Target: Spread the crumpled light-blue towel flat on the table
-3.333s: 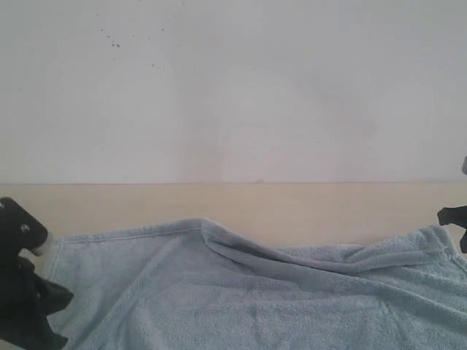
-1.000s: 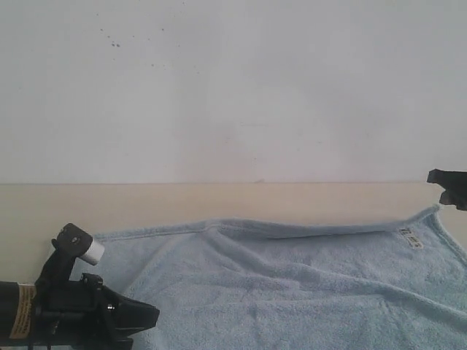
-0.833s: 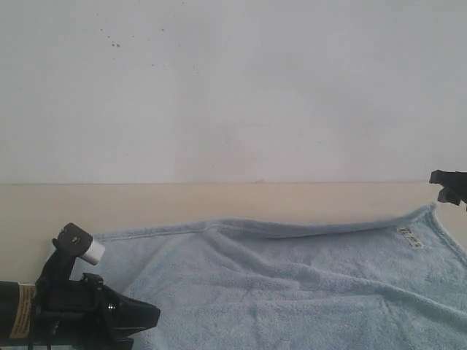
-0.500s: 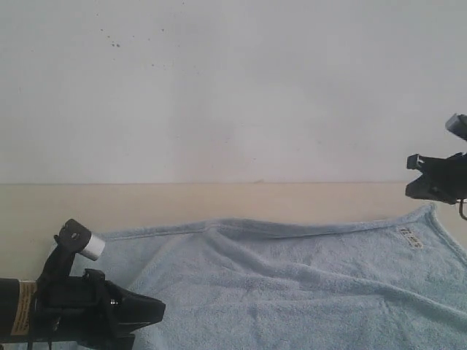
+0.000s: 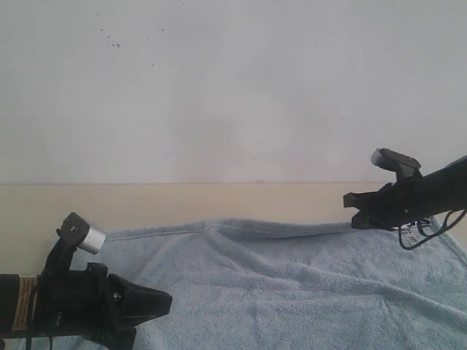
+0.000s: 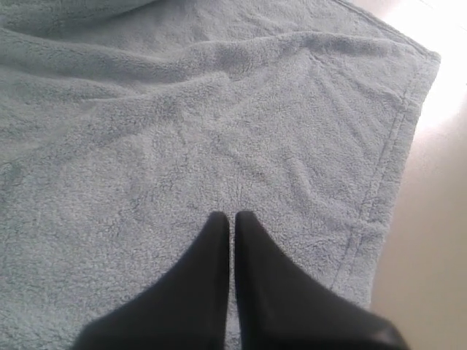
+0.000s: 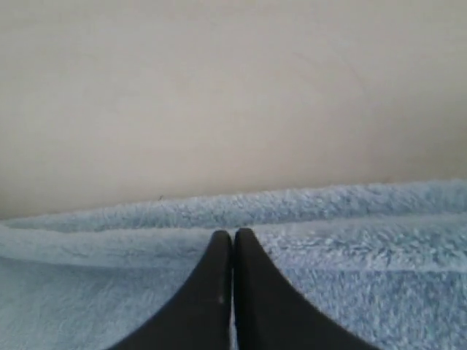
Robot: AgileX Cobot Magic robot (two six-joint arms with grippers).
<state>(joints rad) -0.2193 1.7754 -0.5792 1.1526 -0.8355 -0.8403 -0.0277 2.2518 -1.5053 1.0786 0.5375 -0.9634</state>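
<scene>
The pale blue towel (image 5: 292,284) lies mostly spread over the beige table (image 5: 182,200), with a low fold (image 5: 277,228) along its far hem. At the lower left, my left gripper (image 5: 166,300) is shut and empty, pointing right over the towel's near-left part. The left wrist view shows its tips (image 6: 232,216) close above the towel (image 6: 182,131), near the stitched hem (image 6: 385,186). My right gripper (image 5: 347,198), also shut and empty, reaches in from the right above the far hem. Its tips (image 7: 233,234) sit over the towel's rolled edge (image 7: 109,237). The white tag is partly hidden behind the right arm.
A white wall (image 5: 233,87) rises behind the table's far edge. Bare tabletop shows beyond the towel's far hem (image 7: 219,95) and beside its side hem (image 6: 438,255).
The right arm has swung in from the right edge toward the middle, above the far hem. The left gripper has edged slightly right. The big fold across the towel has flattened.
</scene>
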